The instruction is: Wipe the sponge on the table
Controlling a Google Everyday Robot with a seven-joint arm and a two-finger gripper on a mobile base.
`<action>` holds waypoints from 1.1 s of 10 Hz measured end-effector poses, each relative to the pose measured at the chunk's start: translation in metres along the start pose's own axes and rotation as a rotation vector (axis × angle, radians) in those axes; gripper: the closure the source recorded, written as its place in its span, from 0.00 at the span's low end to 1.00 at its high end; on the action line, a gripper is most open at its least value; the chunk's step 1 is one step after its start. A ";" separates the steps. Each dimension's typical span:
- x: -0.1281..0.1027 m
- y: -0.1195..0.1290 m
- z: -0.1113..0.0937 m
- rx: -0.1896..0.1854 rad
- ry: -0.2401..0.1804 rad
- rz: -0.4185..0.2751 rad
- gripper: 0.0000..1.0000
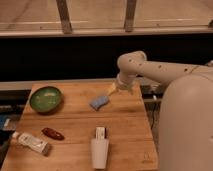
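The light-blue sponge (98, 102) lies on the wooden table (125, 135), right of centre and toward the far edge. My gripper (111, 90) hangs at the end of the white arm, just up and to the right of the sponge, close to its upper right corner. Whether it touches the sponge cannot be made out.
A green bowl (45, 98) sits at the far left of the table. A white tube (32, 142) and a dark red object (52, 133) lie at the near left. A white cup-like object (99, 148) stands at the near middle. The robot's white body (187, 130) fills the right side.
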 end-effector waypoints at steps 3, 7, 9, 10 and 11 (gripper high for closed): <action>-0.028 0.046 0.026 -0.007 0.031 -0.077 0.20; -0.036 0.061 0.061 -0.019 0.095 -0.112 0.20; -0.040 0.066 0.074 -0.033 0.120 -0.120 0.20; -0.042 0.069 0.080 -0.043 0.126 -0.123 0.20; -0.044 0.072 0.086 -0.056 0.135 -0.125 0.20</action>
